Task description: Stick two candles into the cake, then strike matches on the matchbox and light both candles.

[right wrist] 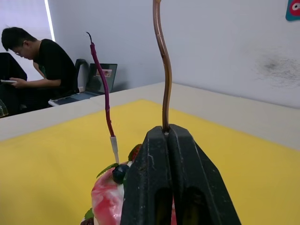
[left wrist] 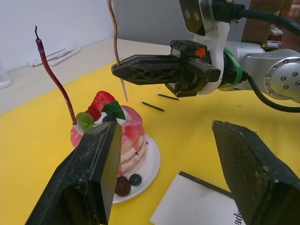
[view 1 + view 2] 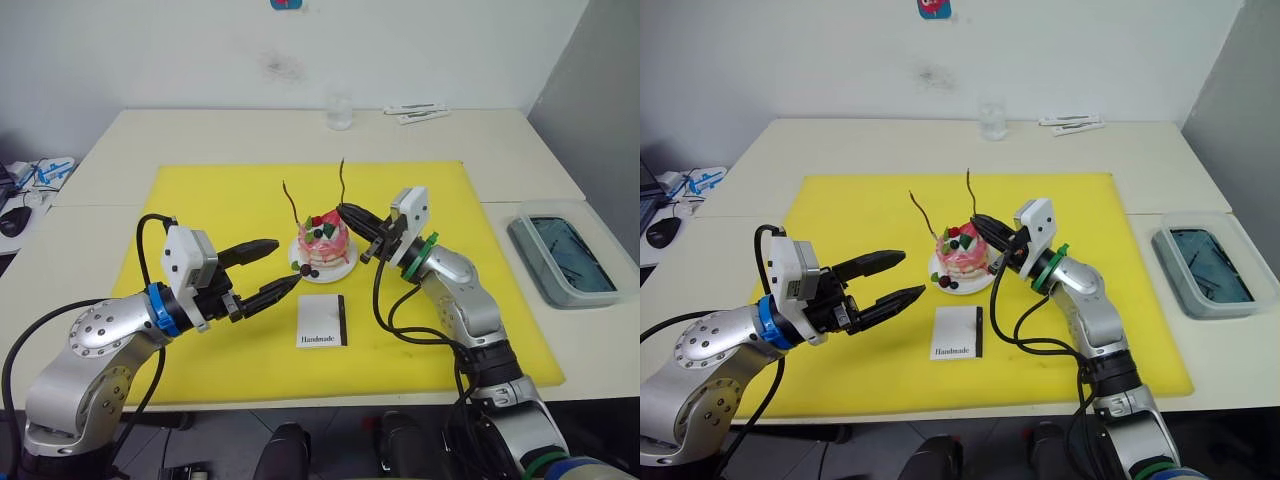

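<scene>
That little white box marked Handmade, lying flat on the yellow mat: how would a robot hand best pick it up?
The matchbox lies flat, so a hold across its two long edges from straight above looks best, mid-length. The open left gripper is nearer. Probably keep the fingers off the black strip, which must stay free for striking.

Yellow mat (image 3: 200, 300) on a pale table (image 3: 200, 135), small pink cake (image 3: 323, 240) on its white plate (image 3: 345, 268) near the middle. One wavy candle (image 3: 291, 203) stuck in the cake's left side; second candle (image 3: 342, 180) pinched upright in the right gripper (image 3: 347, 213), right over the cake. Left gripper (image 3: 284, 267) spread wide just left of the plate. Matchbox (image 3: 322, 321) lying flat just in front of the cake.
</scene>
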